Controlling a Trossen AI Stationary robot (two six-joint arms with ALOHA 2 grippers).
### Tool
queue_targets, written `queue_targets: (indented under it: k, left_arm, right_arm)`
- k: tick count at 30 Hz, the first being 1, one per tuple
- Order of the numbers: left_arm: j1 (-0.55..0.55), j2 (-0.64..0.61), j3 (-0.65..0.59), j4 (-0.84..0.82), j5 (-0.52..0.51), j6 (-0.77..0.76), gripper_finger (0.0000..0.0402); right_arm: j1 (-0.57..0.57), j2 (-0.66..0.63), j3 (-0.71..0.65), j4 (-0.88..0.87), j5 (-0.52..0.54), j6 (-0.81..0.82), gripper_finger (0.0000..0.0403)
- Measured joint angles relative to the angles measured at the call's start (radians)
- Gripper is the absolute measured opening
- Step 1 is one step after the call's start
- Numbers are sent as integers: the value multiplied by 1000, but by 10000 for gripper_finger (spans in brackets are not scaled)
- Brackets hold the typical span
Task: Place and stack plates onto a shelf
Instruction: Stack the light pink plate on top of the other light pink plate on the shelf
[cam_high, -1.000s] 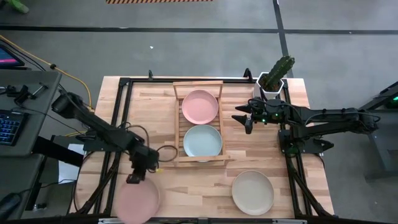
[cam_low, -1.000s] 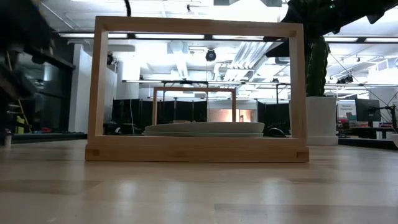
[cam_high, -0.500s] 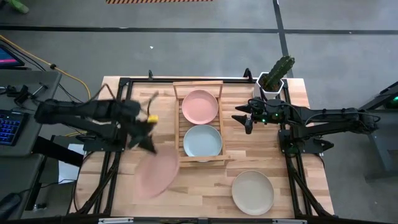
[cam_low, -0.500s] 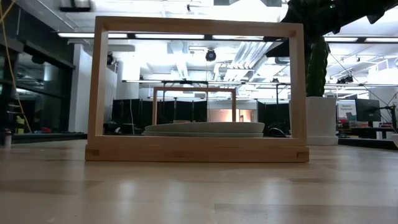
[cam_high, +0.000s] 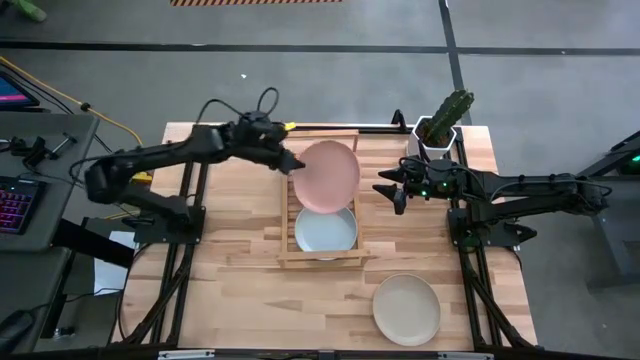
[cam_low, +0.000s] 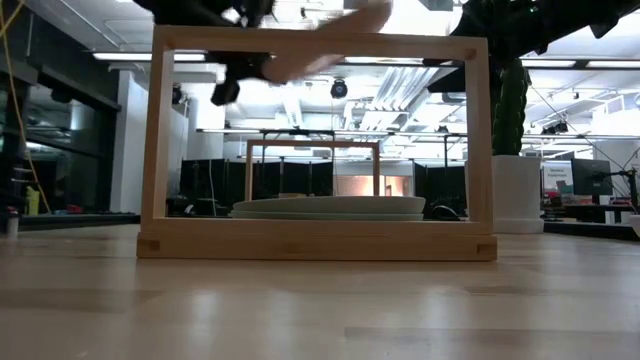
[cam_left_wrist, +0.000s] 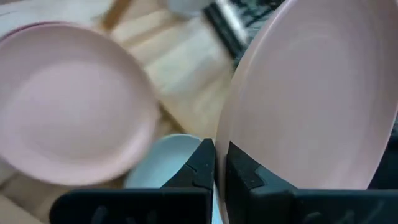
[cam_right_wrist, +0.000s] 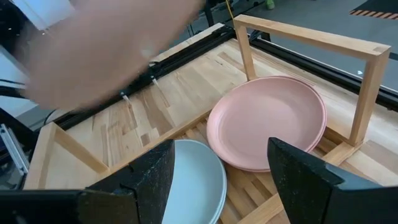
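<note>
The left gripper (cam_high: 290, 163) hangs in the air over the far left rail of the shelf (cam_high: 284, 215), its fingers (cam_left_wrist: 202, 165) pinched nearly closed on the rim of a pink plate (cam_high: 328, 177). In the left wrist view the thin edge of that held plate (cam_left_wrist: 317, 106) runs straight up from between the two pads, so the grip is on the rim alone. The plate is tilted and hangs out from the gripper over the far half of the shelf, clear of the wood. Directly beneath it a second pink plate (cam_right_wrist: 267, 121) lies flat on the slats at the far end, and beside that, toward the near end, lies a pale blue-green plate (cam_high: 326, 231), its far edge covered from above by the held plate. In the low view the held plate (cam_low: 330, 45) slants behind the top bar of the shelf's end frame, from above it to below it, with open height between it and the plates lying below. On the other side of the shelf from the left gripper, the right gripper (cam_high: 395, 192) hovers just outside the right rail, its fingers spread wide and holding nothing. A cream plate (cam_high: 406, 308) lies flat on the table (cam_high: 230, 290) near the front edge, well apart from both grippers, with bare wood around it. A potted cactus (cam_high: 443, 122) stands at the far right corner.
</note>
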Motion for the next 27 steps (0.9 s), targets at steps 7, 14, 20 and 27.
queue_targets:
  k: [7,14,20,27]
  left_arm:
    - [3,127,-44,1,-227,-107,1]
    - [-4,134,-164,80,-453,-251,1]
    - [-48,157,-217,137,-542,-347,1]
    - [-85,213,-218,185,-566,-407,1]
  right_arm:
    - [0,0,0,-1,30,10,238]
    - [0,0,0,-6,55,23,238]
    - [0,0,0,-7,55,16,238]
    - [0,0,0,-8,55,16,238]
